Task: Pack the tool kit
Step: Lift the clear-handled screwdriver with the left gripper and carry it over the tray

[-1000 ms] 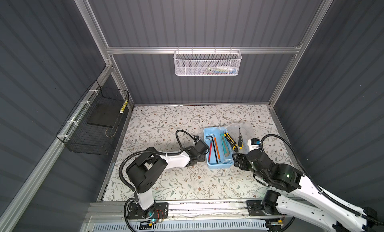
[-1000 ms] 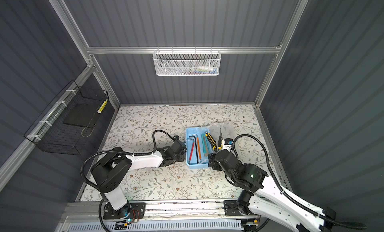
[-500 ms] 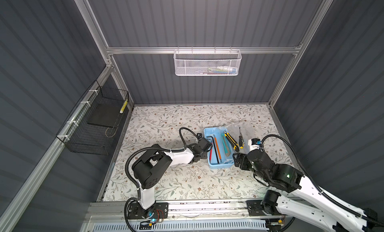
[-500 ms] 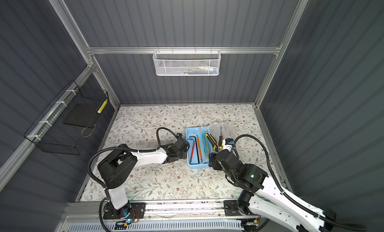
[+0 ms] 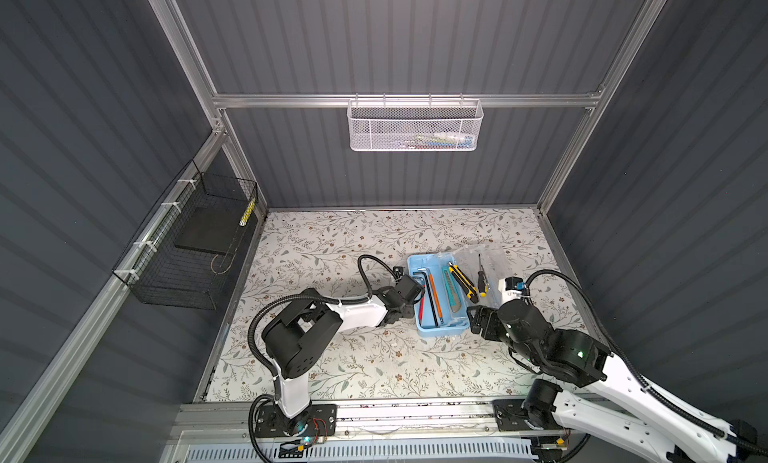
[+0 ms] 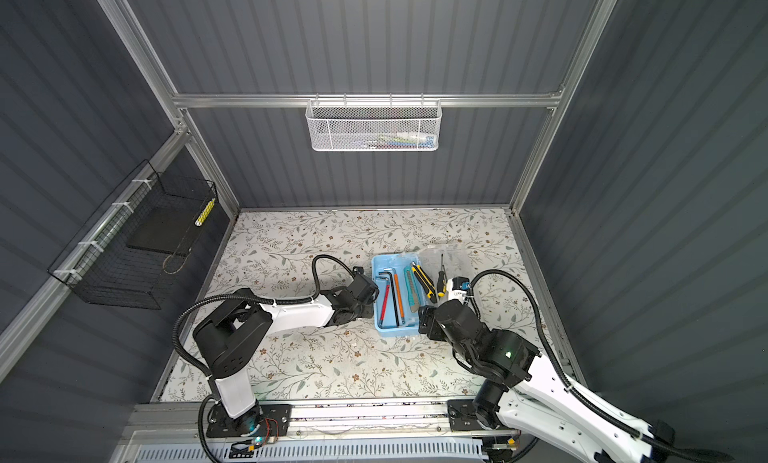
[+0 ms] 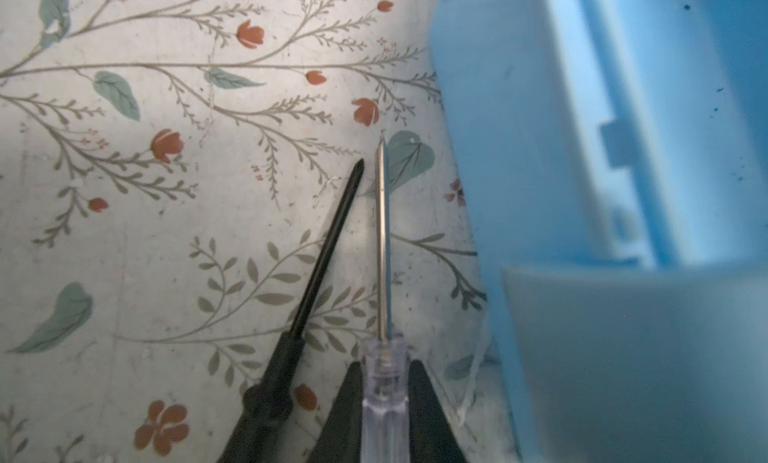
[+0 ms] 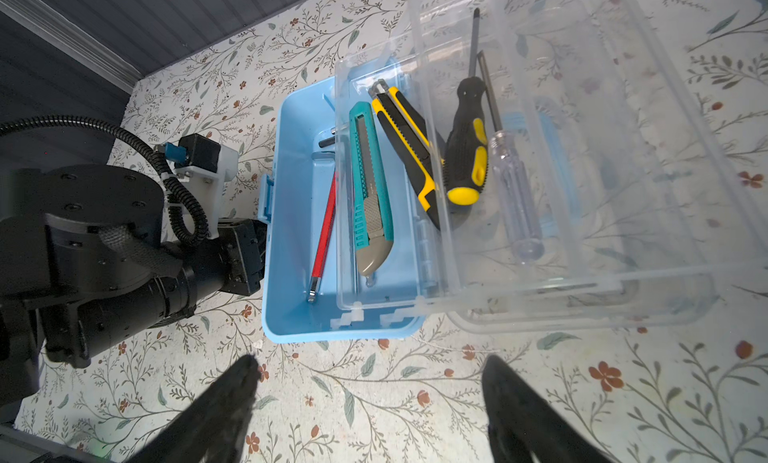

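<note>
The light-blue box (image 5: 440,333) (image 8: 291,315) lies open mid-table, its clear lid (image 8: 623,191) folded to the right. Inside are a red hex key (image 8: 324,224), a teal utility knife (image 8: 370,182) and a yellow-black knife (image 8: 409,137). A black-yellow screwdriver (image 8: 465,149) and a clear one (image 8: 515,199) rest on the lid. Low at the box's left wall (image 7: 540,191), my left gripper (image 7: 383,365) (image 5: 409,294) is shut on a clear-handled screwdriver (image 7: 382,398). A black screwdriver (image 7: 316,265) lies beside it on the table. My right gripper (image 8: 370,382) (image 5: 478,319) hangs open before the box's near end.
A white mesh basket (image 5: 413,126) hangs on the back rail and a black wire basket (image 5: 191,249) on the left wall. Aluminium posts frame the floral table (image 5: 332,357). The left arm's cable (image 5: 365,270) loops up beside the box.
My left gripper's jaws have closed onto the clear-handled screwdriver, and the left arm's elbow has shifted slightly right and forward. The right arm has stayed put.
</note>
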Available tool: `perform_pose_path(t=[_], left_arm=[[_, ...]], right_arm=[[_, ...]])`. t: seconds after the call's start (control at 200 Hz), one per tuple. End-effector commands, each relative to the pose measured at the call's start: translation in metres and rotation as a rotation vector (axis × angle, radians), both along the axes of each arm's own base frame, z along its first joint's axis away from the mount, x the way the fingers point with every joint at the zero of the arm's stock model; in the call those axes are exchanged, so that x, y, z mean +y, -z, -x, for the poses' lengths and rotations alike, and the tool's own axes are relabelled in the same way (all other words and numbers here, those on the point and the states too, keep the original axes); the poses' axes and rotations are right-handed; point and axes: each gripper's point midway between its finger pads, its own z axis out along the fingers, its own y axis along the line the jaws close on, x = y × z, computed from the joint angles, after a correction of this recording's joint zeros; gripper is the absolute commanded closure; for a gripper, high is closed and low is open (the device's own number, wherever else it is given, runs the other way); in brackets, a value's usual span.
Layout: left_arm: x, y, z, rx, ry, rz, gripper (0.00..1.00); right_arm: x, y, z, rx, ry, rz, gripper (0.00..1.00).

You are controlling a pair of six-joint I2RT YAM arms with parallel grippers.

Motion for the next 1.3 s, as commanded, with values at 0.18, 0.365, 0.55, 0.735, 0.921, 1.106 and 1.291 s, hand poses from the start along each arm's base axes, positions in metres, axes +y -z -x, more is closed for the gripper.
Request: perform_pose_path(t=[0.18, 0.365, 0.55, 0.735, 0.921, 1.106, 1.291], left_arm=[[0.020, -0.012, 0.034, 0.079, -0.004, 0.053, 1.00], [0.039, -0.025, 0.054, 0.101, -0.040, 0.088, 1.00], [0.058, -0.059, 0.072, 0.074, -0.055, 0.141, 1.00], [0.044, -0.126, 0.078, -0.050, -0.036, 0.273, 1.00], [-0.022, -0.197, 0.074, -0.179, 0.056, 0.466, 1.00], [-0.098, -0.222, 0.066, -0.200, 0.114, 0.647, 1.00], [-0.162, -0.226, 0.064, -0.196, 0.131, 0.763, 1.00]], right_arm=[[-0.001, -0.003, 0.000, -0.008, -0.003, -0.004, 0.16], [0.000, -0.009, 0.000, -0.013, -0.010, -0.013, 0.16], [-0.003, -0.017, 0.000, -0.030, -0.002, -0.024, 0.16], [-0.010, -0.030, -0.001, -0.063, 0.034, -0.054, 0.17], [-0.028, -0.055, 0.000, -0.107, 0.102, -0.061, 0.17], [-0.048, -0.077, 0.005, -0.158, 0.155, -0.070, 0.17], [-0.059, -0.087, 0.011, -0.182, 0.178, -0.106, 0.17]])
